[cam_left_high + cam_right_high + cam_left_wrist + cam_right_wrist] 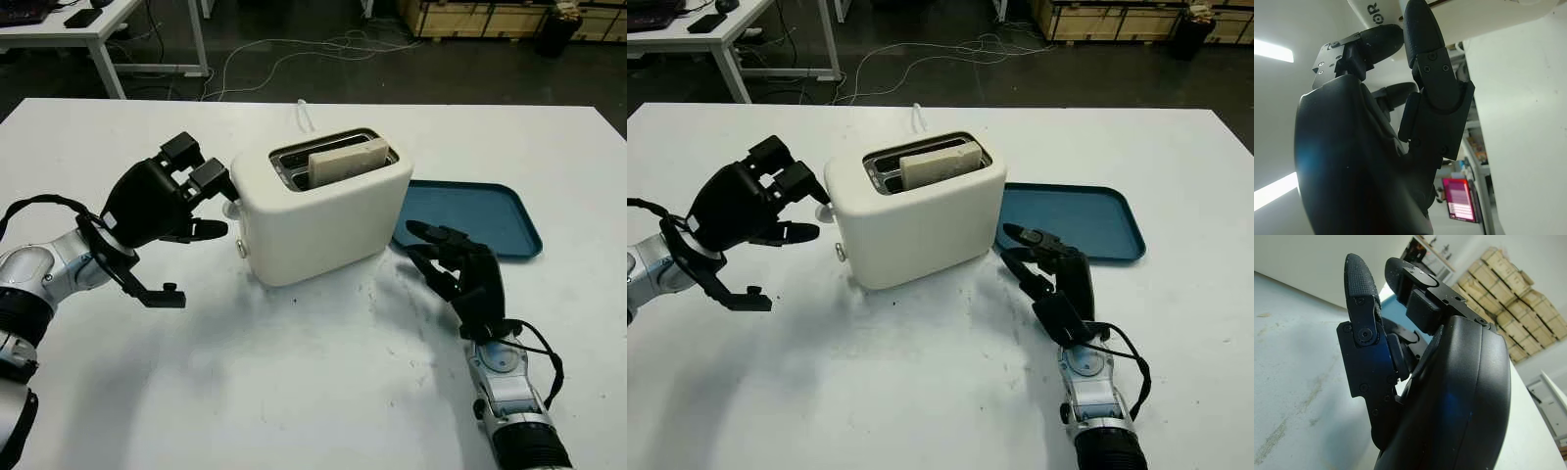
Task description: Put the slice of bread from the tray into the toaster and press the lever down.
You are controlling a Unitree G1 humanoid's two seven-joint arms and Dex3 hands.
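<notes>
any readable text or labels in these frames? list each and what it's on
"OR": on the white toaster wall by the left hand, letters cut off at the frame edge.
Screen in the background, left wrist view: text too blurred to read.
Nothing else legible.

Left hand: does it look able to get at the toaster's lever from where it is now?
Probably yes. The left hand, holding nothing, sits right at the toaster end where the lever is, with nothing between them.

No text can be read with certainty on anything.
</notes>
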